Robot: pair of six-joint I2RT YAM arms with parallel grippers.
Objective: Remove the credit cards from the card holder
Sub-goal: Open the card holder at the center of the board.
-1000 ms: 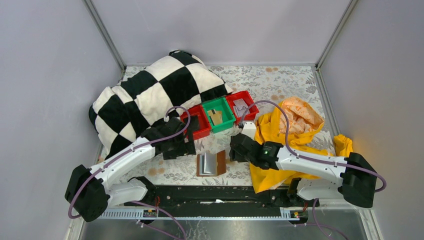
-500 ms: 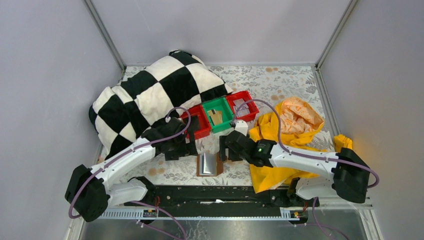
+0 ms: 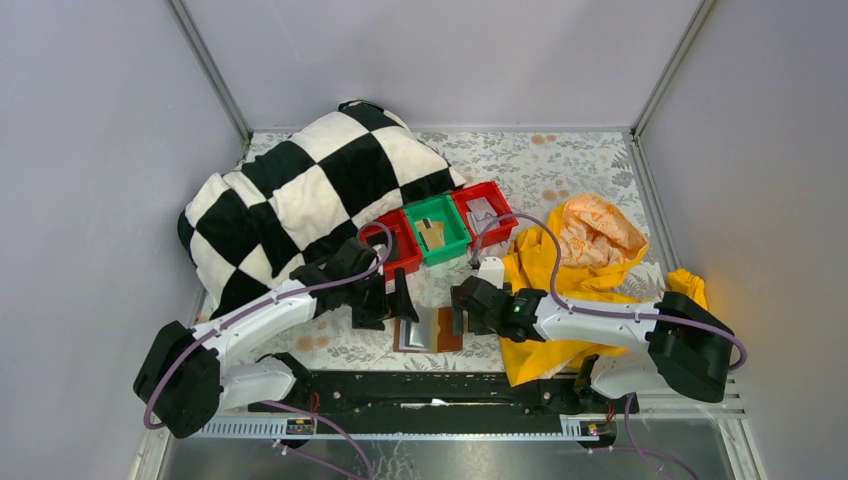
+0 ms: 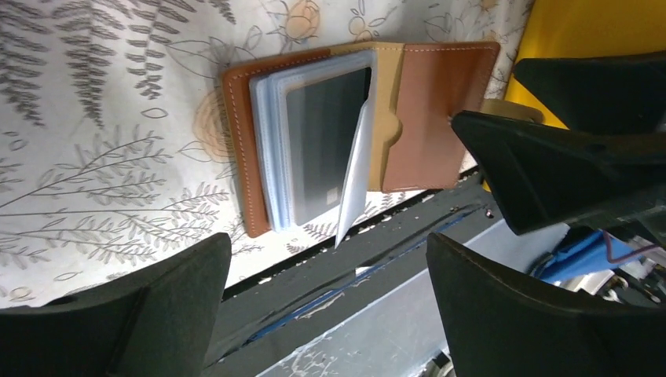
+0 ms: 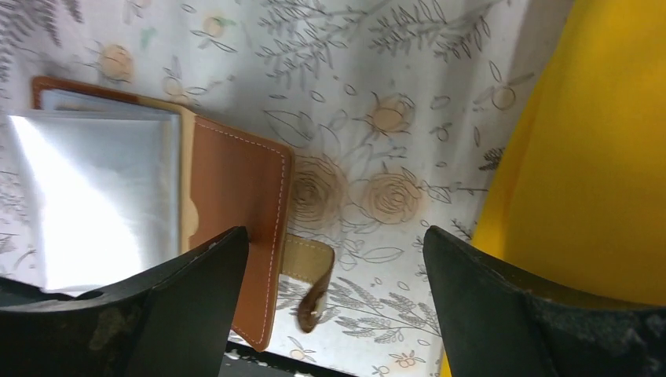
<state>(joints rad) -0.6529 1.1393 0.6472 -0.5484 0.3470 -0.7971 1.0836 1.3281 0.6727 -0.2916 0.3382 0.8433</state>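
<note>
Card holder [image 3: 428,328]: lying open, grey card [image 4: 322,141] apparently still sleeved; left gripper [image 3: 397,300] and right gripper [image 3: 458,310], both spread wide and empty, have just closed in alongside, extraction not begun.

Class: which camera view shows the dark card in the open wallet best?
Left wrist: the dark card shows through the clear sleeves of the wallet. Right wrist shows only glare on them; the top view shows the wallet too small.

Left end effector [image 4: 326,251] spread, right [image 5: 334,236] likewise
</note>
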